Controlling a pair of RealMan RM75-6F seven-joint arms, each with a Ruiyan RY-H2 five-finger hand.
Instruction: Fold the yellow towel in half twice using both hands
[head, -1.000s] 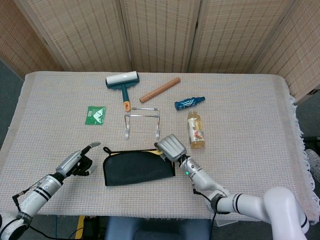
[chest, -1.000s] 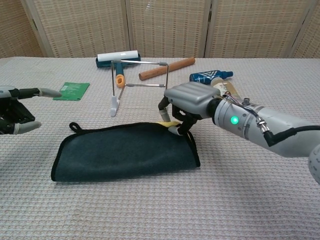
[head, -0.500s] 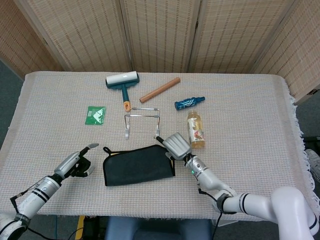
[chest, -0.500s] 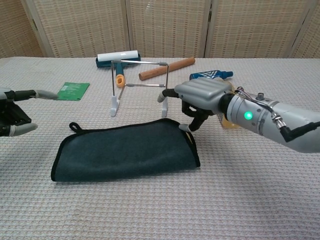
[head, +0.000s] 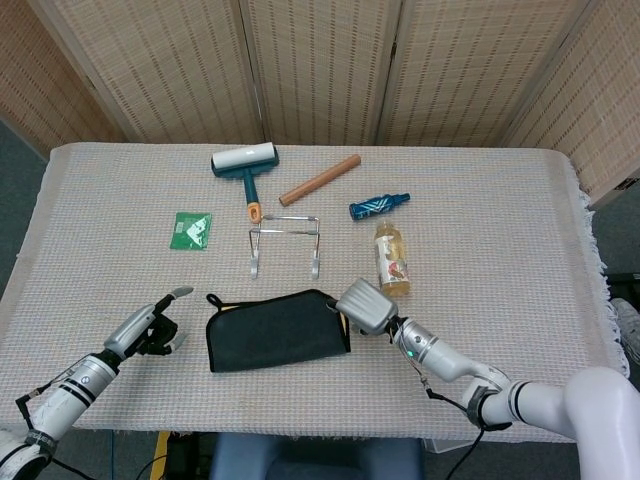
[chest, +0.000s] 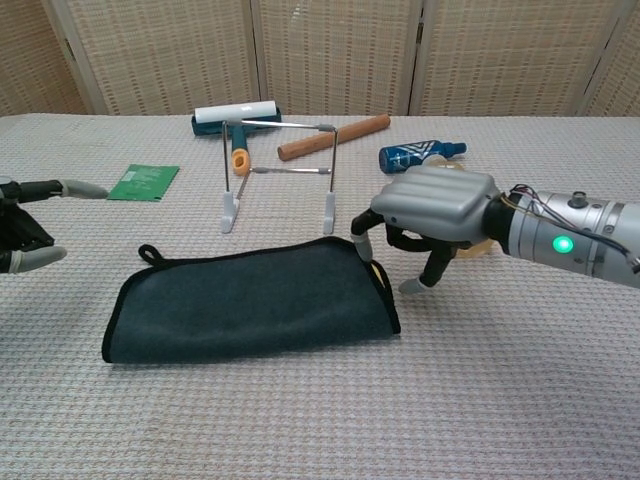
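Note:
The towel (head: 278, 328) lies folded near the table's front edge, its dark teal side up with black trim. A sliver of its yellow side (chest: 378, 275) shows at the right end. In the chest view the towel (chest: 250, 300) is a flat oblong with a small loop at its left corner. My right hand (head: 365, 305) hovers just off the towel's right end, fingers apart and holding nothing; in the chest view the right hand (chest: 435, 210) has one fingertip near the towel's corner. My left hand (head: 150, 328) sits left of the towel, apart from it and empty, and the left hand (chest: 25, 225) is cut by the frame edge.
Behind the towel stands a wire rack (head: 285, 243). A drink bottle (head: 391, 260) lies close behind my right hand. Further back are a lint roller (head: 245, 165), a wooden rod (head: 320, 180), a blue bottle (head: 378, 206) and a green card (head: 191, 229).
My right hand has let go of the towel's right corner and drawn away to the right. My left hand has slid slightly further left. The towel stays folded.

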